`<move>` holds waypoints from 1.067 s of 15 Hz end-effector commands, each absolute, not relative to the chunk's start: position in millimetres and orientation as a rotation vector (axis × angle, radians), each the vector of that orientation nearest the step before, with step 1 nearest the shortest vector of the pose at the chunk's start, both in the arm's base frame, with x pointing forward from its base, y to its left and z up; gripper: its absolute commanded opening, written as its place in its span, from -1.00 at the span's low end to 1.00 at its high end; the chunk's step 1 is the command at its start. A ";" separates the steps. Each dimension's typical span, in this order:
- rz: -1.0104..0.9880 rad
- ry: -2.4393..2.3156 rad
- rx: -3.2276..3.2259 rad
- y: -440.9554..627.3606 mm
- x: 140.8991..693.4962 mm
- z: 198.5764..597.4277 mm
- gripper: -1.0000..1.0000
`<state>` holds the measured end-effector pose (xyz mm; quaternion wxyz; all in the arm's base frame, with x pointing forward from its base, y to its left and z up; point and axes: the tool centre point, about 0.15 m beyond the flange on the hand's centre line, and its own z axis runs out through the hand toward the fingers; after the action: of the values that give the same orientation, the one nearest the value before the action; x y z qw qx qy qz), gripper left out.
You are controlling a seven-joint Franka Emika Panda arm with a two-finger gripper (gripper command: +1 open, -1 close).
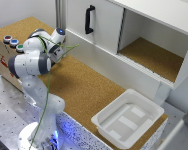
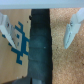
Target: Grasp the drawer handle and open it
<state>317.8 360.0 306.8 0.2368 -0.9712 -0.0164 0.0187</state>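
Overhead, the gripper (image 2: 38, 31) is spread wide with nothing held above the cork worktop (image 1: 84, 90), while the black handle (image 1: 89, 19) is mounted on the white cabinet door (image 1: 96, 22), well apart.

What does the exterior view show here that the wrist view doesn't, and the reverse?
Only the exterior view shows the arm, the white cabinet with its black handle and open shelf, the white bin and the coloured buttons. Only the wrist view shows the end effector with its fingers spread open, a dark band and a blue marking below. Both show the cork surface.
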 end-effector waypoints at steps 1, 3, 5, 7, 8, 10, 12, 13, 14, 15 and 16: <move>0.060 -0.073 -2.585 366.8 341.1 293.8 -1.00; 0.022 -0.119 -2.572 369.5 345.9 291.1 -1.00; 0.023 -0.153 -2.580 371.7 352.2 286.3 -1.00; 0.018 -0.177 -2.581 372.9 357.9 282.8 -1.00; 0.018 -0.186 -2.577 374.0 359.7 281.1 -1.00; -0.001 -0.194 -2.572 374.3 359.6 282.7 -1.00; -0.036 -0.195 -2.582 371.3 354.9 289.2 -1.00; -0.045 -0.194 -2.591 368.9 351.5 291.5 -1.00; -0.047 -0.189 -2.595 365.6 347.8 292.3 -1.00; -0.046 -0.178 -2.600 361.4 343.3 291.6 -1.00; -0.042 -0.168 -2.602 358.2 339.5 289.5 -1.00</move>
<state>345.3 364.4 295.9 0.2446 -0.9677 -0.0593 -0.0153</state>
